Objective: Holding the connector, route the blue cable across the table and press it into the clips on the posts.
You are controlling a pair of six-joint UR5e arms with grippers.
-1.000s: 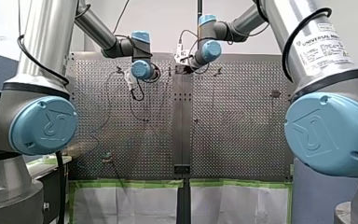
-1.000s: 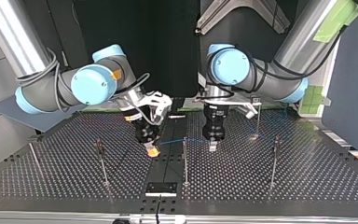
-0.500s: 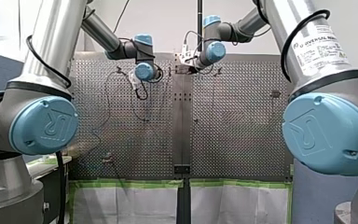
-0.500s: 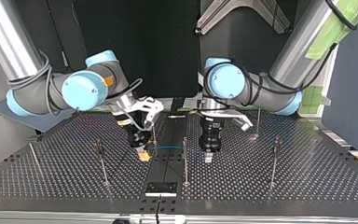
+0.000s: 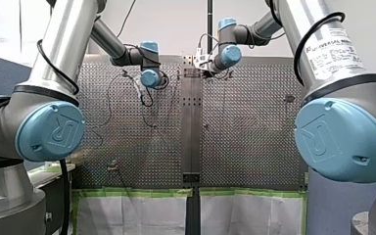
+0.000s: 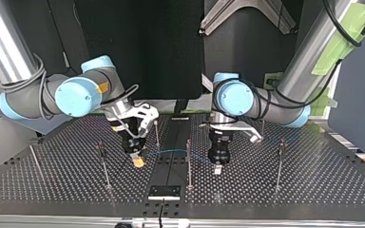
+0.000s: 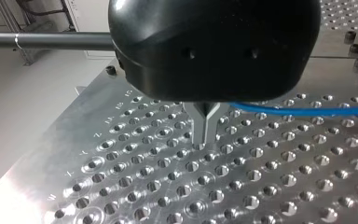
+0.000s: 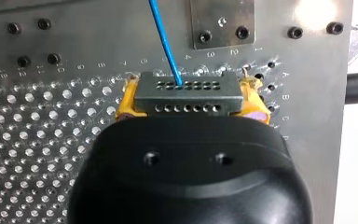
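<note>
The connector (image 8: 189, 91) is being clamped between the yellow pads (image 8: 125, 103) of the right claw (image 8: 191, 105), and the cable (image 8: 165, 42) is leaving it straight ahead. From there it is being held along a line toward the left claw (image 6: 217, 167), long axis claw to claw, with one post (image 6: 188, 164) standing between them. The left claw is judged nearer that post. Its fingers (image 7: 206, 126) are being kept together, the cable beside them. Whether the cable is pinched cannot be told. One connector, one cable and six posts are being counted on the bench (image 6: 313, 185).
</note>
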